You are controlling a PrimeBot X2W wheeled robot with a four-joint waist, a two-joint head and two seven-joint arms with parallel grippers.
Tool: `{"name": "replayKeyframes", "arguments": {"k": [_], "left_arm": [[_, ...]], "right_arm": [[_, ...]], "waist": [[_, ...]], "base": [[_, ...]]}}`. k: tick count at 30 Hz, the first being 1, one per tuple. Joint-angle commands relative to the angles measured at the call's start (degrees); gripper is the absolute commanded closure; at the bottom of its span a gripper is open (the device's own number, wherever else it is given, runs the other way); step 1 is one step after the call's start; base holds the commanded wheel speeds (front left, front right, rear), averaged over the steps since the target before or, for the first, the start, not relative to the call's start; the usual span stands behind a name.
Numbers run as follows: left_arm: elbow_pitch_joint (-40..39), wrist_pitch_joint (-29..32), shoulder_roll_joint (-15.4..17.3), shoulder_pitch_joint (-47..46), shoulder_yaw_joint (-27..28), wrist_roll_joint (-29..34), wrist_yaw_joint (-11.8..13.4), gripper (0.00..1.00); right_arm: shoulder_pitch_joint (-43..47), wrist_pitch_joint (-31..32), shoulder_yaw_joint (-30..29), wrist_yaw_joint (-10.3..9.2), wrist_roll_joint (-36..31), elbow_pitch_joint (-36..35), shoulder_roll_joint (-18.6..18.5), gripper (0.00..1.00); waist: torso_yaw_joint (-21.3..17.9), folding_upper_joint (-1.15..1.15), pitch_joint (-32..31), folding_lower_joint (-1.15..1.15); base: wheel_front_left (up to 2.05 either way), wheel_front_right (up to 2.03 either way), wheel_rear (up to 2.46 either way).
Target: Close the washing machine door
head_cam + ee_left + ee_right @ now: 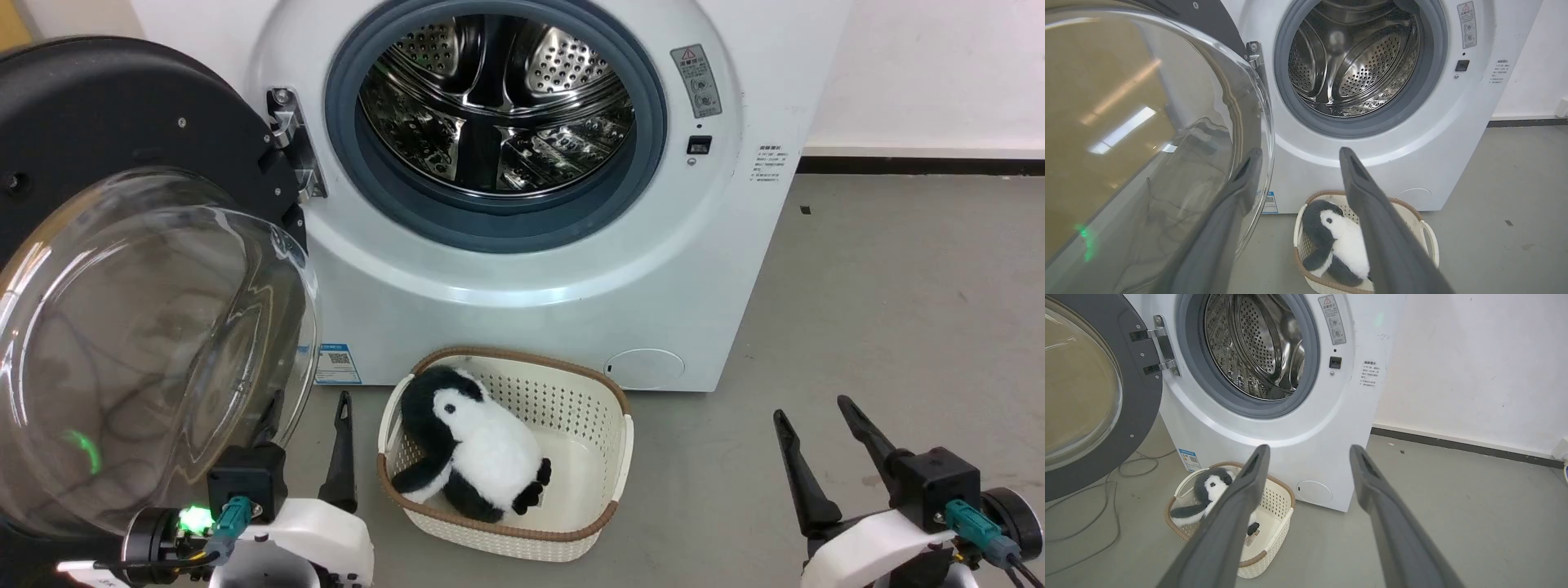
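Note:
The washing machine (522,278) stands white with its steel drum (498,98) exposed. Its door (106,106) is swung wide open to the left, and the clear glass bowl (147,343) bulges toward me. My left gripper (306,416) is open, low beside the bowl's lower right edge. In the left wrist view this gripper (1301,155) points at the machine's front, and one of its fingers (1241,183) shows through the door (1147,122) glass. My right gripper (812,412) is open over the floor at the lower right. It holds nothing and stands apart from the machine (1290,437).
A cream basket (604,392) with a brown rim sits on the floor in front of the machine. It holds a black-and-white penguin plush (482,441). Cables (1106,498) lie on the floor under the door (1090,396). A white wall (1474,367) rises to the right.

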Motion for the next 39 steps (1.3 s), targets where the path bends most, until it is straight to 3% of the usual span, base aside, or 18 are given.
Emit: {"name": "replayKeyframes", "arguments": {"k": [1, 11, 22, 39], "left_arm": [[0.0, -0.5, 0.0, -0.3, -0.2, 0.0, 0.5, 1.0], [-1.6, -1.7, 0.5, -1.5, -0.7, -0.1, 1.8, 1.0], [-7.2, -3.0, 1.4, -4.8, 0.8, -1.3, 1.4, 1.0], [-13.1, -5.0, 1.6, -13.7, 11.1, -6.9, -3.4, 1.0]], "right_arm": [[-0.3, -0.5, -0.3, 0.0, 0.3, 0.0, 0.0, 0.0], [-0.7, -1.7, -1.3, 0.01, 0.8, -0.2, 0.0, 0.0], [-1.2, -3.0, -2.3, 0.01, 1.3, -0.2, 0.0, 0.0], [-2.2, -4.9, -4.0, 0.02, 2.2, 0.7, 0.0, 0.0]], "waist": [[0.0, 0.0, 0.0, 0.0], [0.6, 0.0, 0.5, 0.0], [2.5, 0.0, 1.4, 0.0], [6.8, 0.0, 3.1, 0.0]], "base": [[0.0, 0.0, 0.0], [0.0, 0.0, 0.0], [0.0, 0.0, 0.0], [0.0, 0.0, 0.0]]}}
